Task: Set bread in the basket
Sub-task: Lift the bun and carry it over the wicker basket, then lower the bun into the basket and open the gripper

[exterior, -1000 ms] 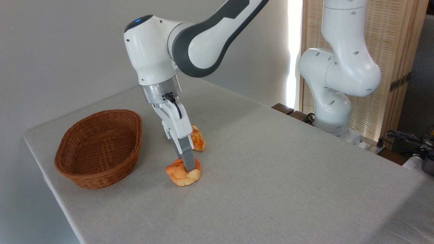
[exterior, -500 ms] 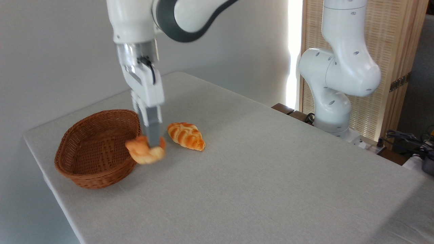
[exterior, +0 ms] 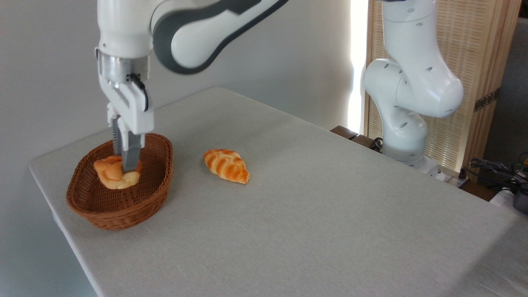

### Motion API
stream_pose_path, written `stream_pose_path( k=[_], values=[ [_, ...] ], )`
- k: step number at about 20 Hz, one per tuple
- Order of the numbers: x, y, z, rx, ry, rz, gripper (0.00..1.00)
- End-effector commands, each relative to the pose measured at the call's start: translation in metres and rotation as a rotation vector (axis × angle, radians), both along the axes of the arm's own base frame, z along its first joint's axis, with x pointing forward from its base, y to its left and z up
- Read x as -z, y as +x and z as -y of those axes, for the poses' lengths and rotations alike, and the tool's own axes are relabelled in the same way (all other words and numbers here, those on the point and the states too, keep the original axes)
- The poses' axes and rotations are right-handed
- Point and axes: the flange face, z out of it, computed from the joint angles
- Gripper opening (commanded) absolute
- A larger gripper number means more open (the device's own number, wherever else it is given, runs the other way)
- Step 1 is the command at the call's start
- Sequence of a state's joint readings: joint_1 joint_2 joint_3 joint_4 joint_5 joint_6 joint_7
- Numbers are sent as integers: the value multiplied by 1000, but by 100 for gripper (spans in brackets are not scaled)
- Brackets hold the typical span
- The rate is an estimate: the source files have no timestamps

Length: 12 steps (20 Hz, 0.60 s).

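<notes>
The bread [exterior: 112,174], a round knotted orange-golden bun with a paler base, hangs inside the rim of the oval reddish-brown wicker basket [exterior: 154,189] at the table's left end. My gripper [exterior: 126,167] points straight down over the basket and is opening to let go of the bun, its grey fingers [exterior: 131,156] pressed into the bun's top. Whether the bun touches the basket floor I cannot tell.
A longer pointed pastry [exterior: 227,165] with pale and brown stripes lies on the grey tablecloth to the right of the basket. The table's left edge [exterior: 45,194] runs just beyond the basket. The arm's white base [exterior: 406,123] stands at the far right.
The gripper lifted the bun off the cloth, carried it left past the striped pastry and over the basket rim; the bun now hangs inside the basket.
</notes>
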<state>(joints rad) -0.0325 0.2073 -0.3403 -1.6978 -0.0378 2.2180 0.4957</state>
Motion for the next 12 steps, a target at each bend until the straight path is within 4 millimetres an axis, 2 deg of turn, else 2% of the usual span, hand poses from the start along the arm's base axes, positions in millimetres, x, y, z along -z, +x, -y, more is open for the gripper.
stream_pose_path(
  k=[1,4,5,12],
  values=[
    [20,14,22,-6,-51,22,46],
    [39,18,23,20,-14,35,91],
    [39,18,23,36,18,48,100],
    [40,18,23,55,54,62,100]
  ],
)
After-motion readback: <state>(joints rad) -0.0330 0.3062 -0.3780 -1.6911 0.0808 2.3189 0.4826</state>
